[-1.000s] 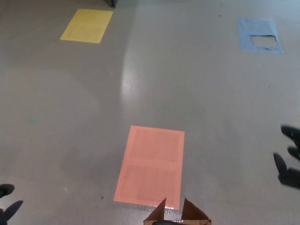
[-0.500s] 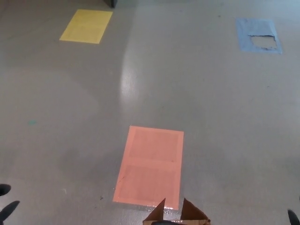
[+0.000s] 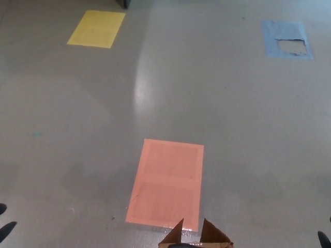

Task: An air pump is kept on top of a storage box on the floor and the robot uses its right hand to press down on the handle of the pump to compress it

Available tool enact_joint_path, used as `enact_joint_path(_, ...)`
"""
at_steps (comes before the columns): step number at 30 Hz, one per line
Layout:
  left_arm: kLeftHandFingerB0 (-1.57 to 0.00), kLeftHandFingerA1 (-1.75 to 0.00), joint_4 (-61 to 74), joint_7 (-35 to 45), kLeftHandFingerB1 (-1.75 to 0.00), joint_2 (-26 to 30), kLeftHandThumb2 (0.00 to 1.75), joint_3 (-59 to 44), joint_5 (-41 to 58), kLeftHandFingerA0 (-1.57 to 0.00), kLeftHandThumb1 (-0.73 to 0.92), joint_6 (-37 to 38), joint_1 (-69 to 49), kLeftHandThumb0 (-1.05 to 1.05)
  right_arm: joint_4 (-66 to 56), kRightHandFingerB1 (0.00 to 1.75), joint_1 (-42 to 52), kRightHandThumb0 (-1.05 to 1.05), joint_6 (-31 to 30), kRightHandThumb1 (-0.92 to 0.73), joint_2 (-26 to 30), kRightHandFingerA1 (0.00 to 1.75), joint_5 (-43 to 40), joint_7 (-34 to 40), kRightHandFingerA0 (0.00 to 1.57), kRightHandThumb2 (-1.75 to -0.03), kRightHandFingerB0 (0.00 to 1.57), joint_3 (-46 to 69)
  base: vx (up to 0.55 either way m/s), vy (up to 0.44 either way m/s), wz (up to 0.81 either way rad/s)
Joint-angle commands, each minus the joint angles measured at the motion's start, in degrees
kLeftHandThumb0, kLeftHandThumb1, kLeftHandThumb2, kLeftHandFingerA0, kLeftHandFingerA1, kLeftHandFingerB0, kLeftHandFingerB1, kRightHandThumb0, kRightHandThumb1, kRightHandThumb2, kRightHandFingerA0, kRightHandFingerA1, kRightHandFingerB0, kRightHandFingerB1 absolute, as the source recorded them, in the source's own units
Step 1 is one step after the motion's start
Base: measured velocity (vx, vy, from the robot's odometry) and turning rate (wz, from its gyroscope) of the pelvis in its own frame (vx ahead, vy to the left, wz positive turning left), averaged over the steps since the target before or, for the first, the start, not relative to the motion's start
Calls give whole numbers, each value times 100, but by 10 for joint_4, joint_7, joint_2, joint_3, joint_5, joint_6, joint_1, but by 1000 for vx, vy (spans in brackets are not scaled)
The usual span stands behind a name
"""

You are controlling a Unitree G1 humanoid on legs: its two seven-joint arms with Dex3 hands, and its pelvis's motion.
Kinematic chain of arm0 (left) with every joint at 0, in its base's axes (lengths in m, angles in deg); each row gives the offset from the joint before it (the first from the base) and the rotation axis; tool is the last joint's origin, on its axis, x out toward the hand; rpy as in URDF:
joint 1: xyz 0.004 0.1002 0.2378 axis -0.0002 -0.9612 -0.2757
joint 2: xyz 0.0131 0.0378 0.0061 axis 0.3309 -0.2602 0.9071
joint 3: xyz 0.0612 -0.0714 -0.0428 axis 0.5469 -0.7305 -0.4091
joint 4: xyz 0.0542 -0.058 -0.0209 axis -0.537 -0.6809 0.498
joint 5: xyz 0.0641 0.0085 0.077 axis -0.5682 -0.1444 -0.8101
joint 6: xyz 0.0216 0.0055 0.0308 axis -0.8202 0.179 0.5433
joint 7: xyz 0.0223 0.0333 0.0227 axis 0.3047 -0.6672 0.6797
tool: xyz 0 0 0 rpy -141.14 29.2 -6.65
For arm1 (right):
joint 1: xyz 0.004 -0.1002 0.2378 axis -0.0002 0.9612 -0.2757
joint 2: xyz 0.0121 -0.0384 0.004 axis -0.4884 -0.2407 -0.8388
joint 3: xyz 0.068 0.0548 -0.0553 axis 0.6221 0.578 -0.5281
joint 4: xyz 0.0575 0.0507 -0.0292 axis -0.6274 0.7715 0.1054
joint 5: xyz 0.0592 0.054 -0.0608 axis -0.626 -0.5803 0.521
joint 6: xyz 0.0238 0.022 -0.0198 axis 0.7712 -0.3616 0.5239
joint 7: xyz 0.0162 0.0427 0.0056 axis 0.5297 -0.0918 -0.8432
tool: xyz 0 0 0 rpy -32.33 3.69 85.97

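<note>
Only the two pointed brown flaps of the cardboard storage box (image 3: 199, 235) show, at the bottom edge of the head view. No air pump is visible. A dark sliver of my left hand (image 3: 6, 225) shows in the bottom left corner, far to the left of the box. At the bottom right corner a small dark tip of my right hand (image 3: 324, 239) shows, well to the right of the box. Too little of either hand shows to tell how it stands.
An orange rectangle (image 3: 166, 182) is marked on the grey floor just beyond the box. A yellow rectangle (image 3: 96, 28) lies at the far left and a torn blue one (image 3: 286, 39) at the far right. A dark object's base (image 3: 124, 3) touches the top edge.
My right hand has dropped from mid-height at the right edge to the bottom right corner, almost out of view. My left hand has slipped slightly further out at the left.
</note>
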Motion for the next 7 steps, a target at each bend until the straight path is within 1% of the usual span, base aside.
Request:
enact_joint_path(1, -11, -43, -4, 0, -40, 13, 96, -1, -2, -16, 68, -6, 1, -77, 6, 32, 0, -64, 6, -73, 13, 40, 0, -7, 7, -99, 1, -9, 0, 0, 0)
enact_joint_path(2, -17, -30, -4, 0, -27, 13, 66, -1, -2, -23, 83, -6, 2, -75, 7, 32, -1, -66, 4, -74, 14, 40, 2, -7, 7, -100, 2, -12, 0, 0, 0)
enact_joint_path(7, -17, -30, -5, -1, -27, 14, 66, 2, -4, -24, 83, -9, 4, -75, 7, 31, -2, -65, 4, -73, 14, 38, -4, -13, 5, -100, 4, -12, 0, 0, 0)
